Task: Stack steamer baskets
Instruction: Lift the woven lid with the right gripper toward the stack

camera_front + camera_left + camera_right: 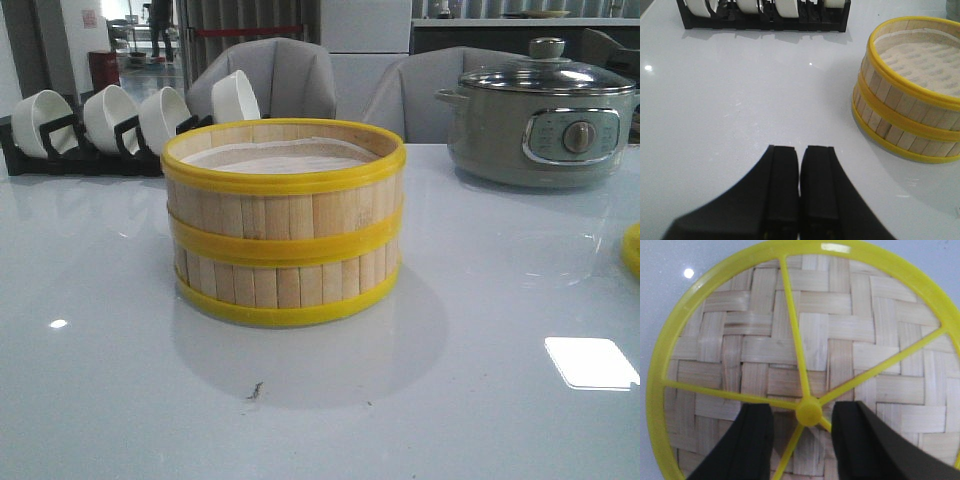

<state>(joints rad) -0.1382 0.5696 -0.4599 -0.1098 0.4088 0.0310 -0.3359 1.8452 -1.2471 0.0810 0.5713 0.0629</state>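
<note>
Two baskets (284,225) stacked mid-frame on my table (120,350).
My left gripper (800,187) is clenched empty; my right gripper (802,432) is part open over the lid (840,340) hub.

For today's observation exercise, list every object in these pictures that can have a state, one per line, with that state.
Two wood-slat, yellow-rimmed steamer baskets: stacked, uncovered.
Woven-bamboo, yellow-rimmed lid: off the stack, lying on the table.
Left hand: shut, empty, over the table.
Right hand: open, fingers either side of the lid's centre knob.
Grey-green electric pot: glass lid on.
White ceramic bowls: standing on edge in a black rack.
</note>
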